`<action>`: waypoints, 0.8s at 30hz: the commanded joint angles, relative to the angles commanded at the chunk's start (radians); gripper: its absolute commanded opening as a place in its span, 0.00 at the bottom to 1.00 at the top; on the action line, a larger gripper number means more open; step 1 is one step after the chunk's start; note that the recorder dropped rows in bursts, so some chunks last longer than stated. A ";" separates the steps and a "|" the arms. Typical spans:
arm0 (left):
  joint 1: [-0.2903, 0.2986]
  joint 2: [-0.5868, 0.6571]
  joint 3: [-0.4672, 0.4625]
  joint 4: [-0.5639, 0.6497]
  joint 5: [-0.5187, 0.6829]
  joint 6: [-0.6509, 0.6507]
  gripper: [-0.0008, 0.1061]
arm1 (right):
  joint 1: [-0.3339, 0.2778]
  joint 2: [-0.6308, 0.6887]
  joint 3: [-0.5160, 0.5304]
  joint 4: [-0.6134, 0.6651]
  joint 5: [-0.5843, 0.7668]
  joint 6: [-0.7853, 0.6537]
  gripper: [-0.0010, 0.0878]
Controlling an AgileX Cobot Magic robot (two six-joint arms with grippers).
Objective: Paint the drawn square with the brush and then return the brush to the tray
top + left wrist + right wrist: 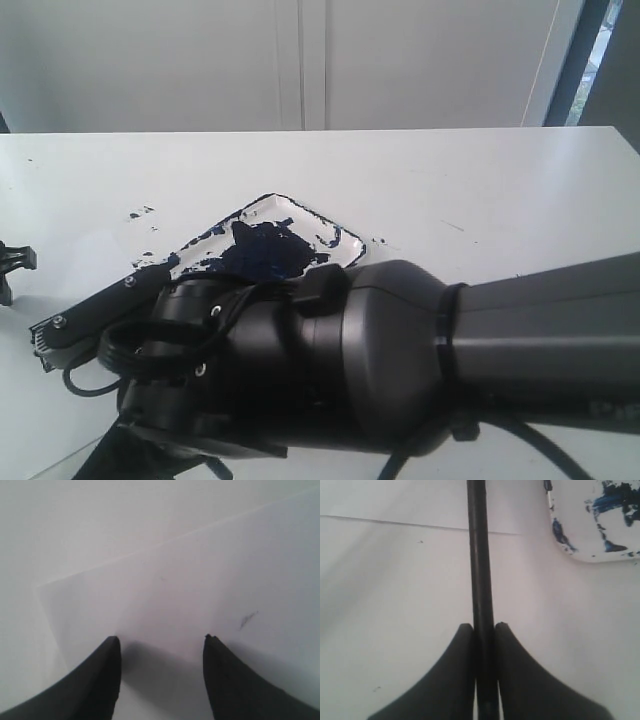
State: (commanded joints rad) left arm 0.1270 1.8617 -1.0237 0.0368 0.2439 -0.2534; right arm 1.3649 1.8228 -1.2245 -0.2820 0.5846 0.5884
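Observation:
My right gripper [483, 626] is shut on the brush [479, 555], a thin black stick that runs straight out between the jaws; its bristles lie beyond the picture's edge. Close beside it is a corner of the white tray [580, 540], smeared with blue-black paint. In the exterior view the tray [275, 208] sits mid-table, partly behind my bulky right arm [400, 360], which covers the table's near part. The drawn square is not in view. My left gripper [162, 639] stands open over a white sheet [200, 590], with nothing between its fingers.
Small paint splatters [140, 212] dot the white table left of the tray. A short dark mark [247, 620] lies on the sheet near my left gripper. The table's far edge [320, 130] meets a pale wall. A black part of the left arm [15, 262] shows at the left border.

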 joint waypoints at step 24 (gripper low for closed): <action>0.000 0.000 0.000 0.000 0.002 0.000 0.52 | 0.000 0.000 0.000 0.089 -0.017 -0.005 0.01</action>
State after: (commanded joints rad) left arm 0.1270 1.8617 -1.0237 0.0368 0.2459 -0.2534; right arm 1.3649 1.8228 -1.2245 -0.1928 0.5676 0.5832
